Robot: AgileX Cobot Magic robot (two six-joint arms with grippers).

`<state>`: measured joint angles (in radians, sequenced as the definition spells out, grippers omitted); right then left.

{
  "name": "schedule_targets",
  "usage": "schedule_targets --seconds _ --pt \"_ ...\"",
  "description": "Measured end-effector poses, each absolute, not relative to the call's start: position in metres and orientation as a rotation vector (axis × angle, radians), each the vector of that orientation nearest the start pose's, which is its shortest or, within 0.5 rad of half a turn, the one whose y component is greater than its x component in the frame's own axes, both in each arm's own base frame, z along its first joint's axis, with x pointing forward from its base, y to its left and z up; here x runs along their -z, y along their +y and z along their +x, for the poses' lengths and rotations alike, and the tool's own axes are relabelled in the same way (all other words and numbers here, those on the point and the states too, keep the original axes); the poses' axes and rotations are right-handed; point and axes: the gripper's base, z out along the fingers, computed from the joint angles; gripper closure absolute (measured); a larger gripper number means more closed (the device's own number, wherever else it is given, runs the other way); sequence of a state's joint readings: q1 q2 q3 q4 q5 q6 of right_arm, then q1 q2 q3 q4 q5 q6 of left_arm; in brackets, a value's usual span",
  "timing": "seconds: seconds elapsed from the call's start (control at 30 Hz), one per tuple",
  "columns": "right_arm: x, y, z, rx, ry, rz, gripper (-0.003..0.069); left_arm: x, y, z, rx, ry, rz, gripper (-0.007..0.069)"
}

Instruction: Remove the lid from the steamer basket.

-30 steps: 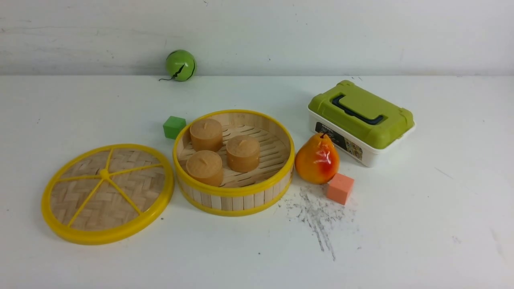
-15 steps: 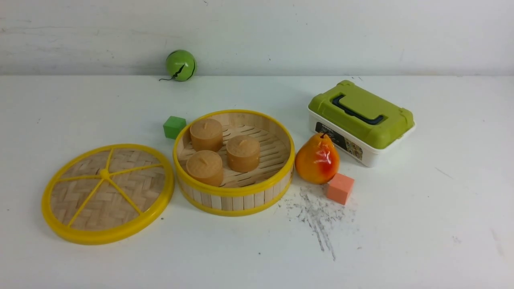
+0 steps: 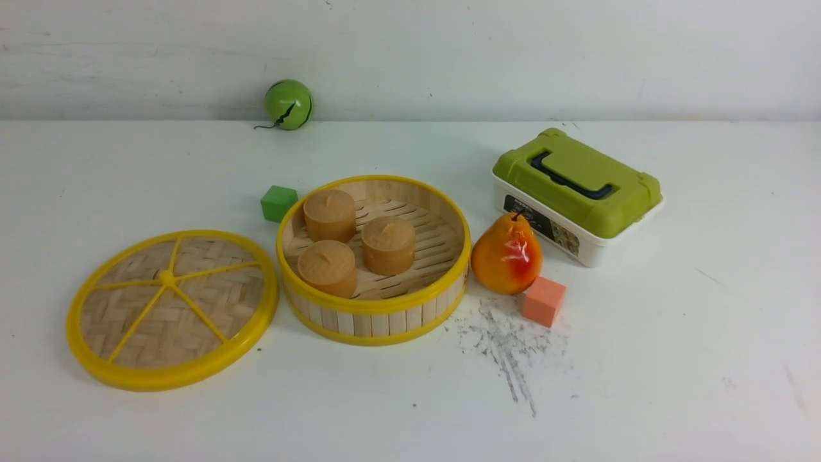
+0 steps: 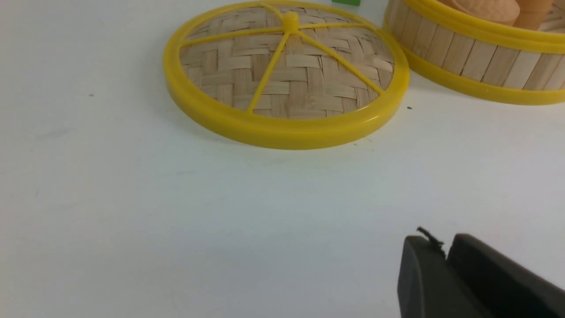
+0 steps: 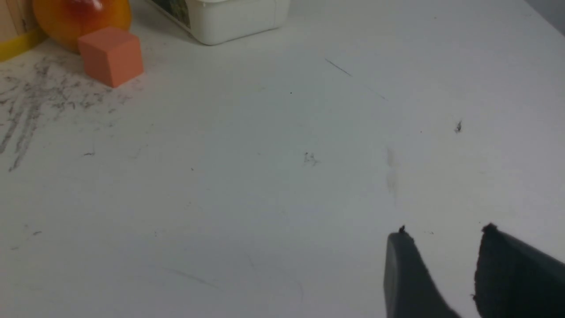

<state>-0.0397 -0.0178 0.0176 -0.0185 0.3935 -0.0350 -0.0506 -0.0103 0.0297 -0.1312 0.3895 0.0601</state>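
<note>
The lid (image 3: 172,310) lies flat on the tabletop (image 3: 673,359), off the basket (image 3: 374,259) and just beside it, toward the left edge of the tabletop. Between the two rims there is only a thin gap; from the front they look almost touching, but the left wrist view shows a small strip of tabletop between them. The basket stands open near the middle, and three brown round cakes (image 3: 330,215) sit on its slat floor.

A green cube (image 3: 278,203) is close behind the basket, partly hidden by its rim. A pear (image 3: 507,254) stands just beside the basket on the side of the right edge, and an orange cube (image 3: 543,301) is against the pear; I cannot tell if they touch. A box (image 3: 576,196) with a green top is behind the pear, toward the far edge. A green ball (image 3: 288,104) rests at the far edge by the wall.

No arm appears in the front view. In the left wrist view the left claw (image 4: 446,258) is cut off at the corner of the picture; its two dark fingers stand together with only a slit between, over bare tabletop and well apart from the lid. In the right wrist view the right claw (image 5: 446,251) is also cut off; its fingers stand apart and hold nothing. There the pear, the box and the basket are only partly seen.
</note>
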Motion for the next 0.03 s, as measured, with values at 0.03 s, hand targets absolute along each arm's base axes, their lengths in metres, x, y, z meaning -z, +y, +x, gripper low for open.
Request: schedule_targets --seconds 0.03 --pt "-0.1729 -0.0027 0.0515 0.070 1.877 -0.007 0.0419 -0.1691 -0.0072 0.0519 0.123 1.891 0.024 0.0547"
